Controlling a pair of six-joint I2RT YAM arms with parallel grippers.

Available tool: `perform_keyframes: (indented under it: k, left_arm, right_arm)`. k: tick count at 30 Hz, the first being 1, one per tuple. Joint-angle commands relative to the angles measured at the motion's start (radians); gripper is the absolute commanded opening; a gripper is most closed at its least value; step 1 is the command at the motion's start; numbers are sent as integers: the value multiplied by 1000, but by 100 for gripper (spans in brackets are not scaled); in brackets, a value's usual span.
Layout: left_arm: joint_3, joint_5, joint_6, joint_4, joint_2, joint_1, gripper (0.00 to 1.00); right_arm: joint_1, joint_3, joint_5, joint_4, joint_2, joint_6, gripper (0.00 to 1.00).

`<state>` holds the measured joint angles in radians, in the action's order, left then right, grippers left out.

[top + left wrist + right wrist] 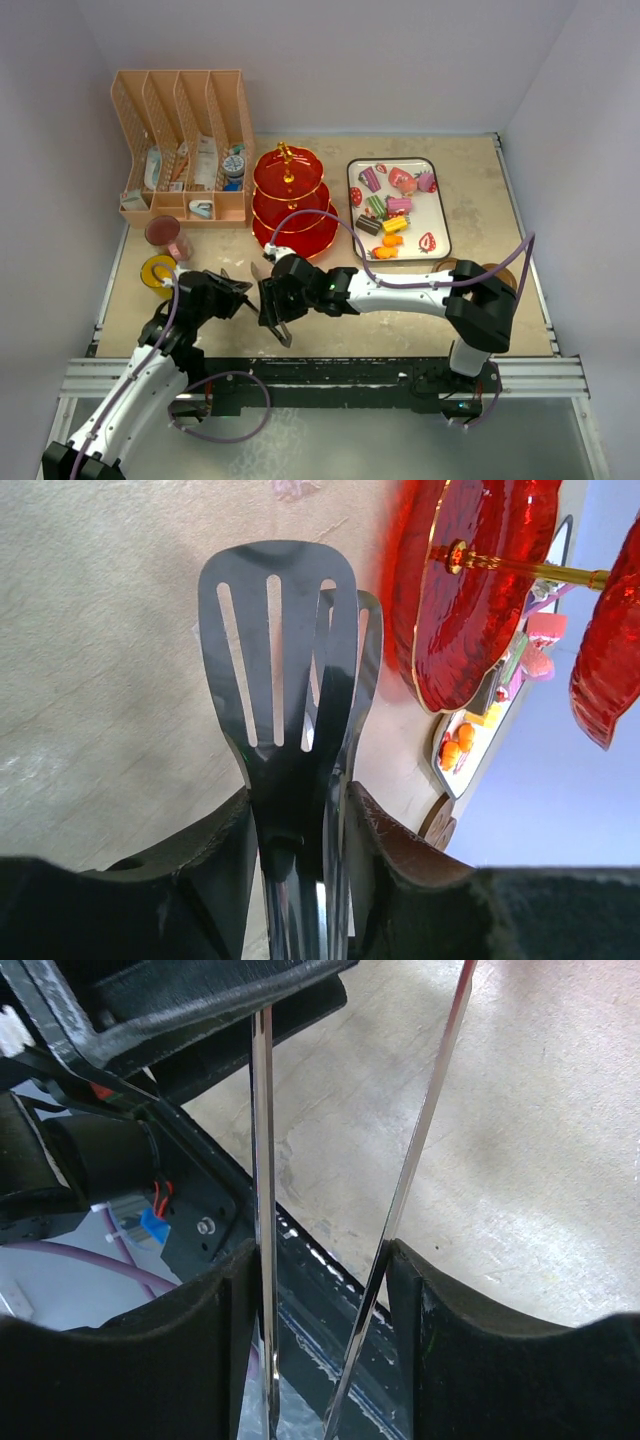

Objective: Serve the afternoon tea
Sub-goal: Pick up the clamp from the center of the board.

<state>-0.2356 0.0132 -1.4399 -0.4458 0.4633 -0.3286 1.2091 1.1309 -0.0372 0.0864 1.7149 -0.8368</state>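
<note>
Beige surface is seen carrying the red three-tier stand at the back centre, between a peach file rack and the white tray, on which the toy cakes are laid. The pink mug and yellow mug are set at the left. The metal tongs are clamped by the left gripper, while their two arms are held against the part-spread fingers of the right gripper.

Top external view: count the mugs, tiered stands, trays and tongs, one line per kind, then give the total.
Mugs: 2, the pink mug and the yellow mug
Tiered stands: 1, the red three-tier stand
Trays: 1, the white strawberry-print tray
Tongs: 1, the metal tongs
Total: 5
</note>
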Motion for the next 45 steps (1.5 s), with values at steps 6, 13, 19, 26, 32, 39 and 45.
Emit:
perform_keyframes:
  k: [6,13,19,26,32,39,45]
  left_arm:
    - [13,-29,-99,14,-32,-4,31]
    - [8,-16,-134,25,-21,-4,24]
    - [8,-19,-153,25,-28,-3,23]
    - [9,-15,-152,35,-23,-3,24]
    - [7,-14,-139,33,-19,-4,24]
    - [7,-22,-125,29,-23,-3,24]
    - [-20,-31,-84,-23,-13,-3,43]
  right_arm:
    - [-4,37,-9,-64,-10,-41,56]
    - [-4,54,9,-57,6,-22,59]
    - [-3,70,10,-34,22,-10,64]
    - [-4,99,-46,-11,66,1,68]
    - [-4,150,-73,31,111,9,68]
    - [-4,168,-74,43,115,-12,57]
    - [-4,176,-61,50,96,-12,55]
